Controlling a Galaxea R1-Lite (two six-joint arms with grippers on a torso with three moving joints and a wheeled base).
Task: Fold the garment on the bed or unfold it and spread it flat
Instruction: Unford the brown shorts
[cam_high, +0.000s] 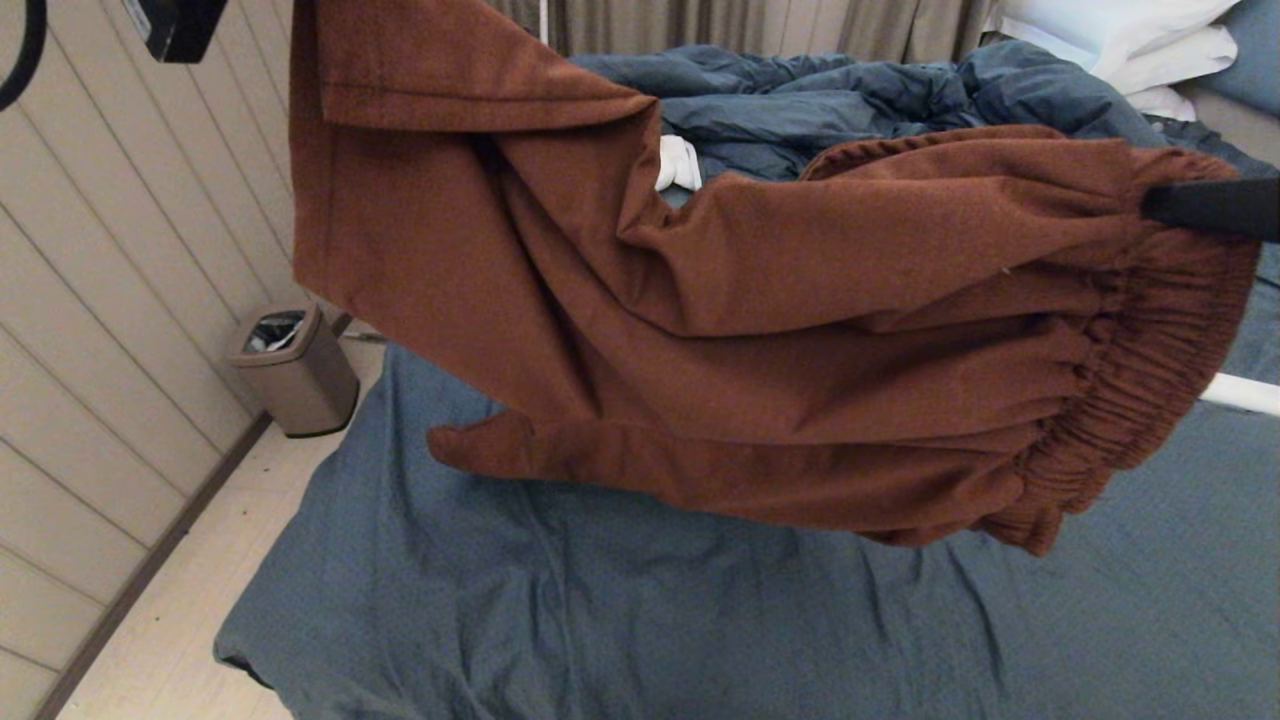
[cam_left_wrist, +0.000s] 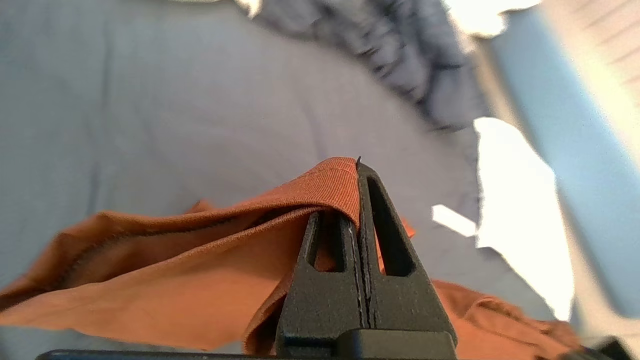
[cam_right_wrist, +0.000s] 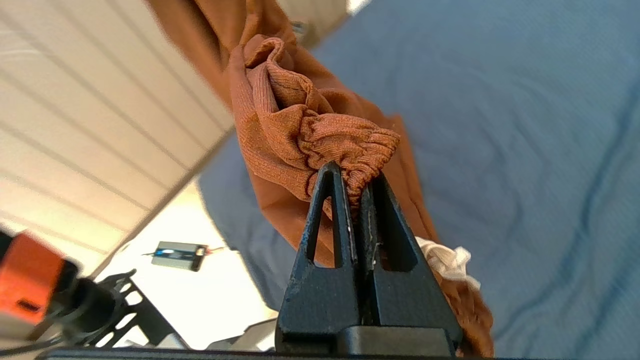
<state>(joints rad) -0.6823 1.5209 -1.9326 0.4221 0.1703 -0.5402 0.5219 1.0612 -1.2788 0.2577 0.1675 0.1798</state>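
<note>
The rust-brown garment (cam_high: 700, 330) hangs stretched in the air above the bed (cam_high: 600, 620), with its gathered waistband (cam_high: 1140, 390) to the right and a leg hem up at the top left. My right gripper (cam_high: 1150, 200) is shut on the waistband (cam_right_wrist: 350, 145), and the white drawstring (cam_right_wrist: 445, 257) dangles beside it. My left gripper (cam_left_wrist: 356, 172) is shut on a folded hem edge of the garment (cam_left_wrist: 150, 280). In the head view that gripper is out of frame above the top left. The printed side is hidden.
A bunched blue duvet (cam_high: 800, 100) lies at the back of the bed, with white pillows (cam_high: 1130, 40) at the back right. A small waste bin (cam_high: 295, 370) stands on the floor by the panelled wall at left. The bed's left edge runs near it.
</note>
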